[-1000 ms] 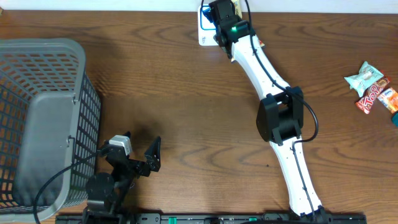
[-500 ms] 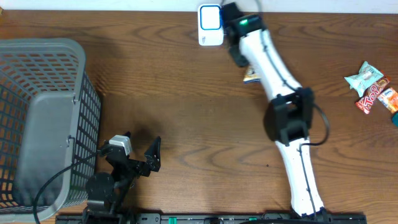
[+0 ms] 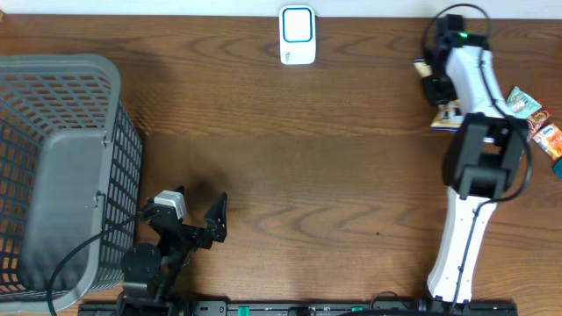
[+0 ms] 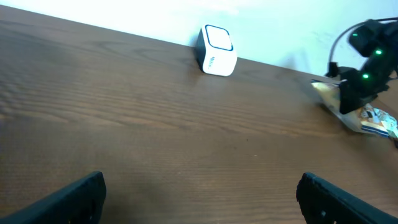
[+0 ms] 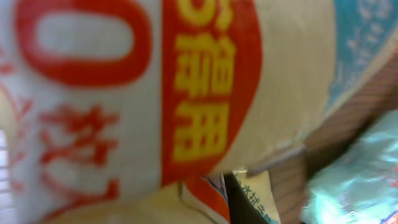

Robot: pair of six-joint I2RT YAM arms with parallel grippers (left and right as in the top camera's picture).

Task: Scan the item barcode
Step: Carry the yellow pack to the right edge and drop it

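While the right arm stretches to the far right of the table [image 3: 263, 140], the right gripper [image 3: 439, 98] is pinched together on a snack packet [image 3: 450, 115], well to the right of the scanner [image 3: 297, 35]. The right wrist view is almost filled by that packet [image 5: 124, 93], white and cream with red print and yellow characters on a red patch. Whether it touches the wood cannot be told. Just right of it, loose snacks [image 3: 527, 123] lie at the table's right edge.

The scanner, a small white box with a blue-rimmed face, stands at the far edge near the middle. A grey mesh basket [image 3: 61, 105] takes up the left side. Just right of it at the near edge, the left gripper [image 3: 198, 208] has its jaws spread wide over bare wood, its dark fingers [image 4: 68, 199] at the bottom corners of the left wrist view.
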